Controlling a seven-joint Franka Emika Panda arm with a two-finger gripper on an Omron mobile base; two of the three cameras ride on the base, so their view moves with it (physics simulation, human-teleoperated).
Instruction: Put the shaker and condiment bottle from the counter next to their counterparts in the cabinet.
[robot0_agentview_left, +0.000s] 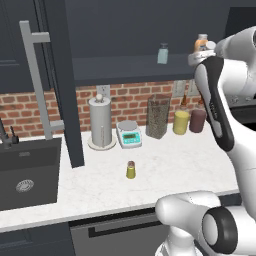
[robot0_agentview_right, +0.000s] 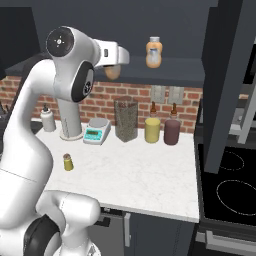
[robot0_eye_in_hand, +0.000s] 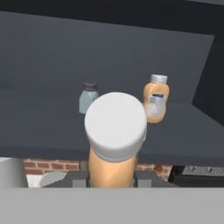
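Dark charcoal, the cabinet (robot0_agentview_left: 125, 67) stands open above the counter (robot0_agentview_left: 170, 170), its door (robot0_agentview_left: 62, 85) with the long grey bar handle (robot0_agentview_left: 37, 80) swung out at the left edge. On the marble, the shaker (robot0_agentview_left: 130, 170) stands alone, well apart from the paper-towel holder (robot0_agentview_left: 101, 123), the scale (robot0_agentview_left: 129, 133) and the jars along the brick wall. Up at shelf height, the gripper (robot0_eye_in_hand: 114, 175) is clenched on the condiment bottle (robot0_eye_in_hand: 114, 140), in front of the shelf edge. Beyond it, a pale blue-grey shaker (robot0_eye_in_hand: 89, 97) and an orange bottle (robot0_eye_in_hand: 155, 103) stand apart, with bare shelf between them. No label text is legible.
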